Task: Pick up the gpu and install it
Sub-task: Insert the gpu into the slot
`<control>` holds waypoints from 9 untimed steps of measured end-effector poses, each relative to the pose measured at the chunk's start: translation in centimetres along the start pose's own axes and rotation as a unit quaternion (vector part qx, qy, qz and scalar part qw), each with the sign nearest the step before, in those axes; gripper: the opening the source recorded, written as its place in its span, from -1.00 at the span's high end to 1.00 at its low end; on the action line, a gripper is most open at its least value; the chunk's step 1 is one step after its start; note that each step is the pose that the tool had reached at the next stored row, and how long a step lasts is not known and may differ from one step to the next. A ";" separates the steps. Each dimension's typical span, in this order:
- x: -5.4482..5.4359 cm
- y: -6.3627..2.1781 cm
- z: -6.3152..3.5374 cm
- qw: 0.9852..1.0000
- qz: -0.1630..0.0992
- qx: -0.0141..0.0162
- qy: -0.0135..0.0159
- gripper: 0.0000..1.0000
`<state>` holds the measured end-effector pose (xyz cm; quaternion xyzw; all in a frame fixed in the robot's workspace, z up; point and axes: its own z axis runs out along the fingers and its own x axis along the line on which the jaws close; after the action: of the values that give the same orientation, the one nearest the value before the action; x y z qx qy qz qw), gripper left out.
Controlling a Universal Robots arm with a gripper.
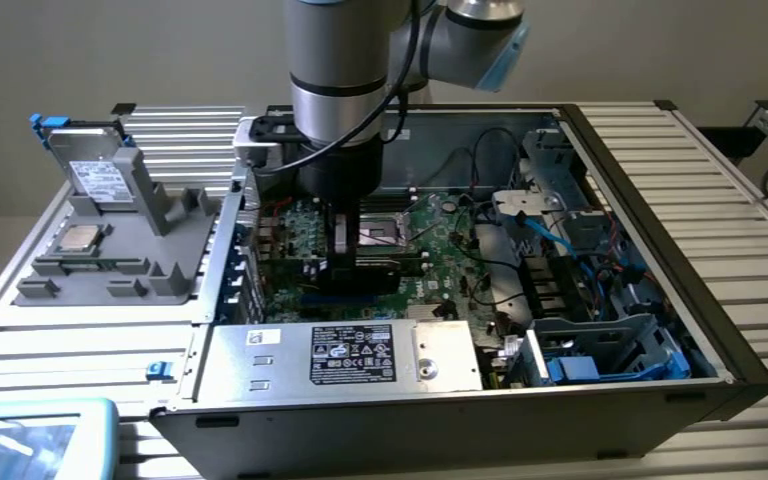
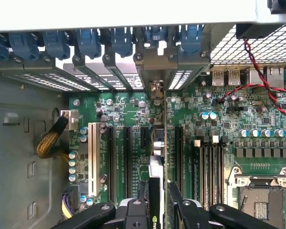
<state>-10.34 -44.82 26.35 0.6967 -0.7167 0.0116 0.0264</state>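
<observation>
The exterior view looks down from above and in front of the open computer case [image 1: 651, 200], taking in the whole chassis and the table [image 1: 744, 180] around it. The wrist view hangs close over the motherboard [image 2: 229, 124], facing down — apparently toward the rear slot brackets [image 2: 100, 45]. Both share the motherboard — its expansion slots [image 2: 126, 162].

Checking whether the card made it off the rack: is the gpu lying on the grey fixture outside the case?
No: the gpu stands on edge between the gripper fingers, above the motherboard slots inside the case.
</observation>
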 end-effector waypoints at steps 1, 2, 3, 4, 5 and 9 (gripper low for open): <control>0.0 0.00 0.06 1.000 0.000 0.000 0.000 0.46; 0.0 0.00 0.15 1.000 0.000 0.000 0.000 0.46; 0.0 0.02 0.20 1.000 0.000 0.000 0.000 0.46; 0.0 0.06 0.20 1.000 0.000 0.000 0.000 0.46; 0.0 0.11 0.21 1.000 0.000 0.000 0.000 0.46; 0.0 0.28 0.21 1.000 0.000 0.000 0.000 0.46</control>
<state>-10.62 -44.81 26.15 0.6968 -0.7167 0.0115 0.0264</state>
